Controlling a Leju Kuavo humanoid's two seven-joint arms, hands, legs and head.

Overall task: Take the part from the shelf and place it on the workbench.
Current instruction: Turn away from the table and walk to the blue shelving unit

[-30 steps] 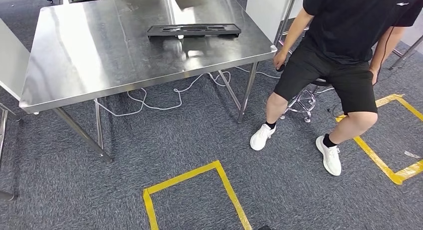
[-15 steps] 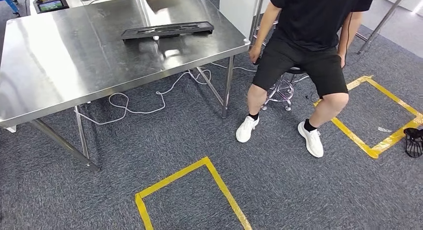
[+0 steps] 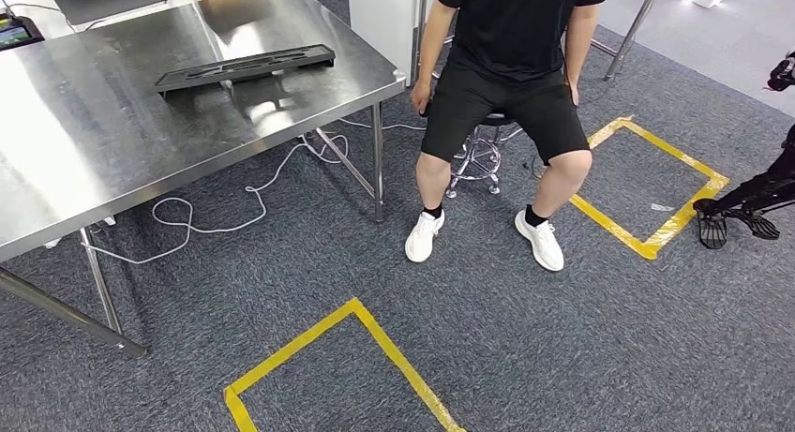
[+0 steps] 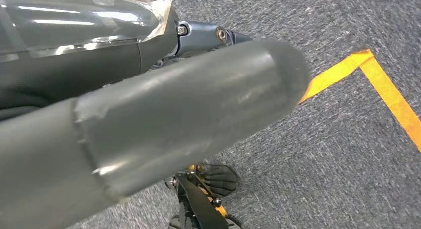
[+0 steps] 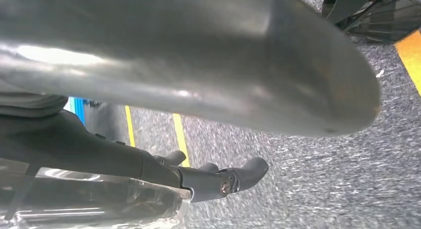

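part (image 3: 246, 67): black flat tray at 11 o'clock on steel tabletop (image 3: 112, 160) | left hand (image 4: 149, 124): beside carpet, grasp unclear; right hand (image 5: 218, 177): fingers loosely curled, holding nothing | person (image 3: 506, 67) seated at 12 o'clock; yellow tape (image 3: 328, 357) at 6

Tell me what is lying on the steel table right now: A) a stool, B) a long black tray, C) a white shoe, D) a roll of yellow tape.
B: a long black tray lies on the steel table; the shoes and stool are on the carpet beside it.
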